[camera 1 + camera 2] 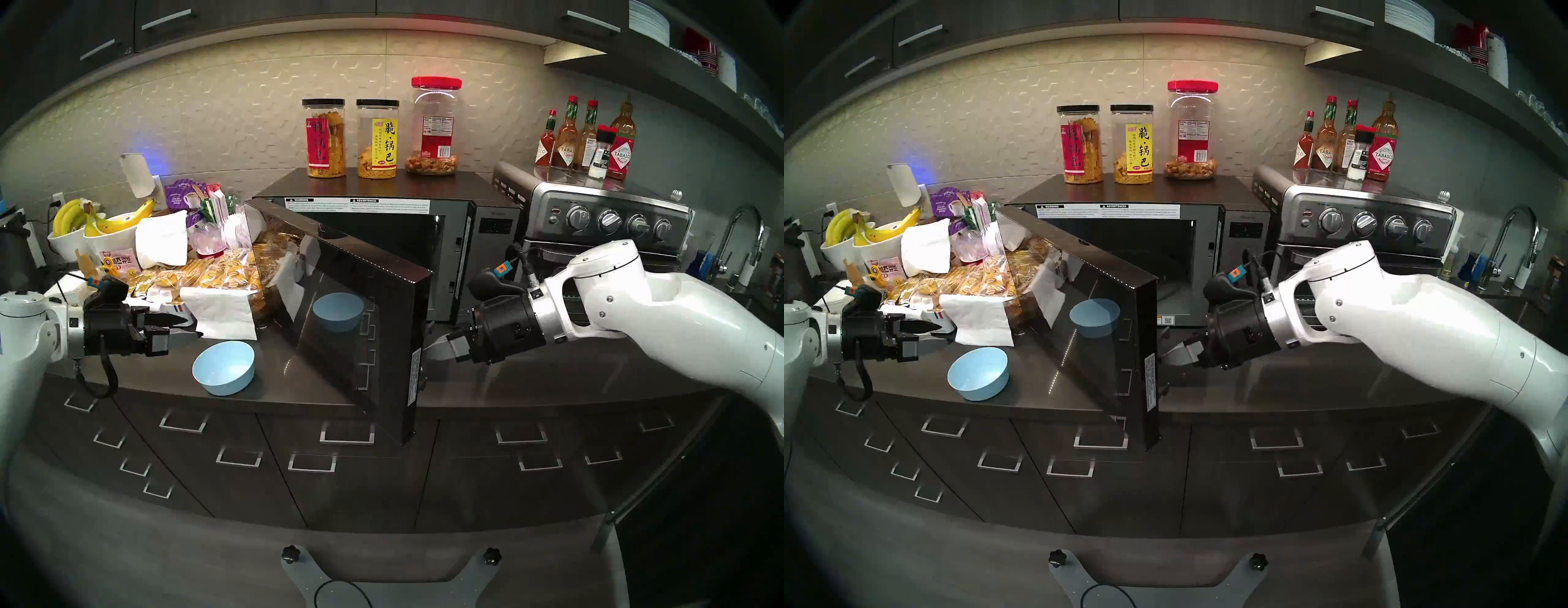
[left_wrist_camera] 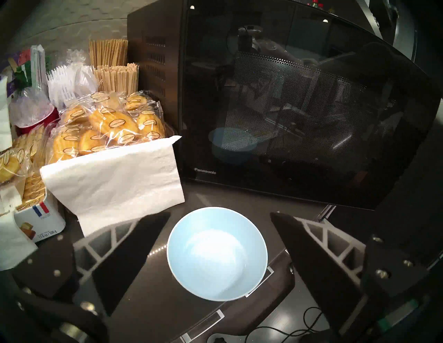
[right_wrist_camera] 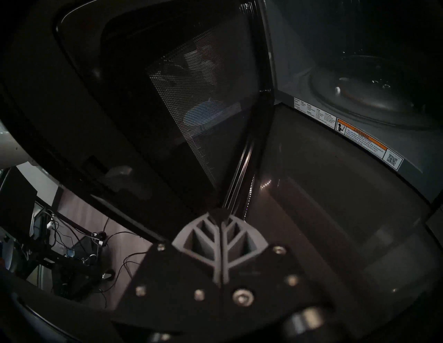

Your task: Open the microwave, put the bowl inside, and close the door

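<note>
The microwave (image 1: 424, 237) sits at the table's (image 1: 551, 373) back, its door (image 1: 348, 314) swung partly open. The bowl (image 1: 224, 367) rests upright near the table's front edge, left of the door. Left gripper (image 1: 169, 327): fingers spread, empty, beside the bowl. Right gripper (image 1: 437, 346): fingers closed together, empty, at the door's free edge.
</note>
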Controlling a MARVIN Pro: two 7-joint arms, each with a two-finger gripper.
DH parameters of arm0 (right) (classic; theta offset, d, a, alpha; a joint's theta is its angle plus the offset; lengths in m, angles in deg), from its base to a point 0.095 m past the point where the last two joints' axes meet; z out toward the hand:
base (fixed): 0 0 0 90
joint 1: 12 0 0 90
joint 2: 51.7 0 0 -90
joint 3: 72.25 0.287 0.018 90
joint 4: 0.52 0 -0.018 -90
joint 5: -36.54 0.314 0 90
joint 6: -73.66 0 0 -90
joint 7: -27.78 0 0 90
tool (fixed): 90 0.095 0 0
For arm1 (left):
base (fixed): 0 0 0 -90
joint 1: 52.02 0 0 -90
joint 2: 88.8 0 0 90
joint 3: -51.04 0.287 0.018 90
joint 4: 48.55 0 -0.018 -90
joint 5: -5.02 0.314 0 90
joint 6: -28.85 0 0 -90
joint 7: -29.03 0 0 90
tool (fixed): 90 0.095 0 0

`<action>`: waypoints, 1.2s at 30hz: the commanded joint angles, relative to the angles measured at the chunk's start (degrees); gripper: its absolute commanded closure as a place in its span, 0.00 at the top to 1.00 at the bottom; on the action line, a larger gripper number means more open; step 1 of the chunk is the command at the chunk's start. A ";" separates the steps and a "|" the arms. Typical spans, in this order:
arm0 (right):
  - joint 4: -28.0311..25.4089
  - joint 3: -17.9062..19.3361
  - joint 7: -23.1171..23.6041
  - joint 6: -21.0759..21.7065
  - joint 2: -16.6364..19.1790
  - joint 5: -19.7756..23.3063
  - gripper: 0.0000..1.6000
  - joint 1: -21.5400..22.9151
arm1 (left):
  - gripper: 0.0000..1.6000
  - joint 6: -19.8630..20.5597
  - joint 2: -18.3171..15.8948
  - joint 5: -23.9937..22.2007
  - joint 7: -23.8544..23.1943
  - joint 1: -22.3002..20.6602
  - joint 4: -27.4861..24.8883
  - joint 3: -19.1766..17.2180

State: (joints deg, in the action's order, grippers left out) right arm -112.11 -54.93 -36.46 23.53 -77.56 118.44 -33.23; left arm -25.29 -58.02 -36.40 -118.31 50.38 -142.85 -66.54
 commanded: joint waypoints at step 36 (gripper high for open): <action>-15.00 -2.66 -3.53 1.70 -8.55 3.69 0.00 -3.01 | 1.00 0.01 -0.26 -0.10 0.02 -0.37 -0.31 -0.84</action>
State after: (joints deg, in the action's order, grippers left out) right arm -125.34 -58.11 -37.18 25.91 -81.78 121.09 -36.49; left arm -25.29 -58.02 -36.40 -118.31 50.38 -142.85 -66.54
